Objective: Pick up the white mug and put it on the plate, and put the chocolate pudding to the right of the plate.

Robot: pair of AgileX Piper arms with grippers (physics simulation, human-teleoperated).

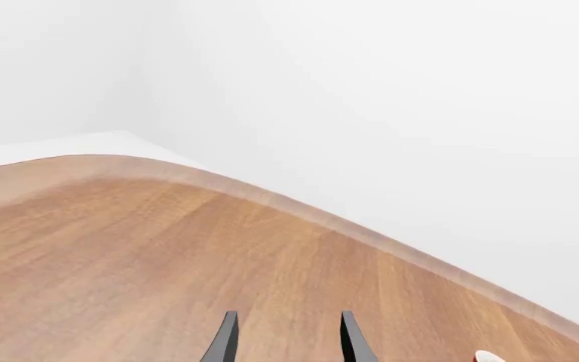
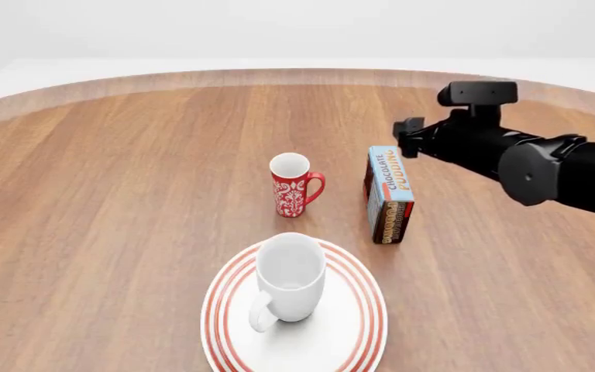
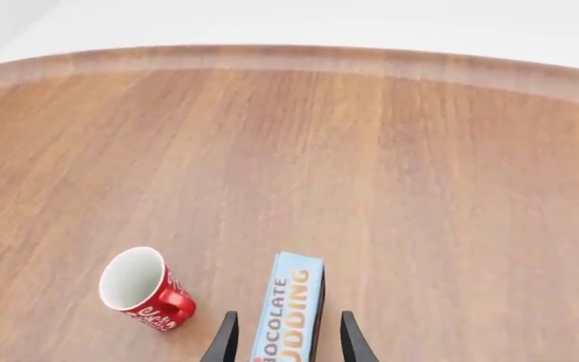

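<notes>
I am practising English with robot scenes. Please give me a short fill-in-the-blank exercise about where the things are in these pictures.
1. The white mug stands on the ____.
2. The red mug stands to the ____ of the chocolate pudding in the front view.
3. The right gripper is open, its fingers on either side of the ____.

Missing words: plate; left; chocolate pudding

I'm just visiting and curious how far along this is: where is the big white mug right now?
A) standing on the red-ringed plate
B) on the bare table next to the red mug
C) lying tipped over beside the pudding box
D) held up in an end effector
A: in the front view the white mug stands upright on the plate, with no end effector touching it.
</notes>
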